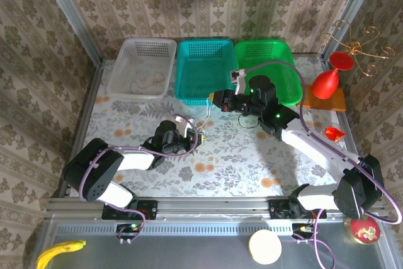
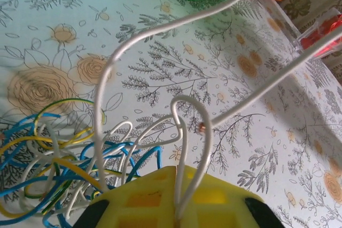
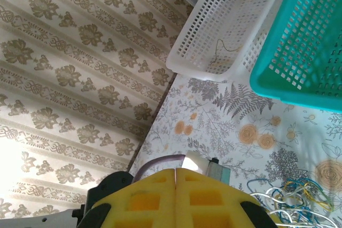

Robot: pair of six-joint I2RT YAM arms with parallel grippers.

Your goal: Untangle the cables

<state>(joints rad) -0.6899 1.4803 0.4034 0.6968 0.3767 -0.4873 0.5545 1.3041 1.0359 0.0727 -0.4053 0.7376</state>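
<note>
The left claw (image 2: 176, 185) was clenched on a loop of white cable (image 2: 188, 99) rising from the tangle of cables (image 2: 48, 158) on the tabletop (image 2: 267, 148) just beside it, the right claw (image 3: 175, 185) clenched farther off, so one strand seemed mid-extraction, and next would likely come a slow pull clear of the bunch.

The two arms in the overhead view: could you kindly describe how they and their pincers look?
The left arm and right arm have white links, chunky black joints and a purple cable along each. The left pincer and right pincer carry blocky yellow pads on black mounts.
</note>
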